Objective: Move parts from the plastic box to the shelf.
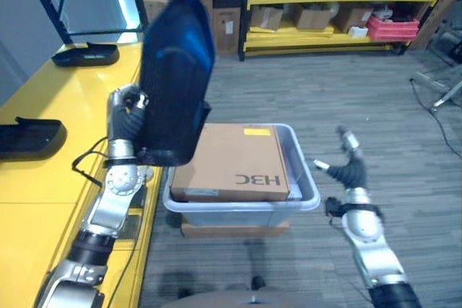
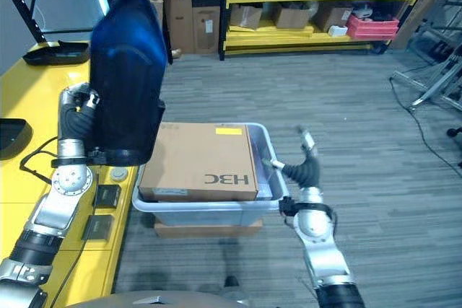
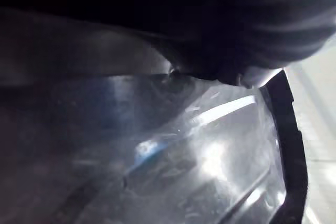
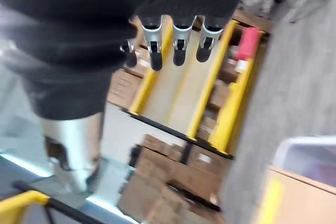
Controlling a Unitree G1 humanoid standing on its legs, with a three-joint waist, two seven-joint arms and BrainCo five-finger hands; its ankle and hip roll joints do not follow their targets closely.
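Left hand (image 1: 128, 106) is closed on a dark blue part (image 1: 175, 77), held upright — long axis vertical — above the plastic box (image 1: 303, 178); the yellow shelf (image 1: 43, 192) lies just beside it. Right hand (image 1: 348, 160) is held open.

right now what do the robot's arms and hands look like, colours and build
Both arms are silver-grey metal with rounded joint housings and black bands lower down. The left hand and right hand each wear a dark ribbed cover over the wrist and back of the hand. The right hand's fingers are silver with dark tips. A thin black cable loops beside the left forearm.
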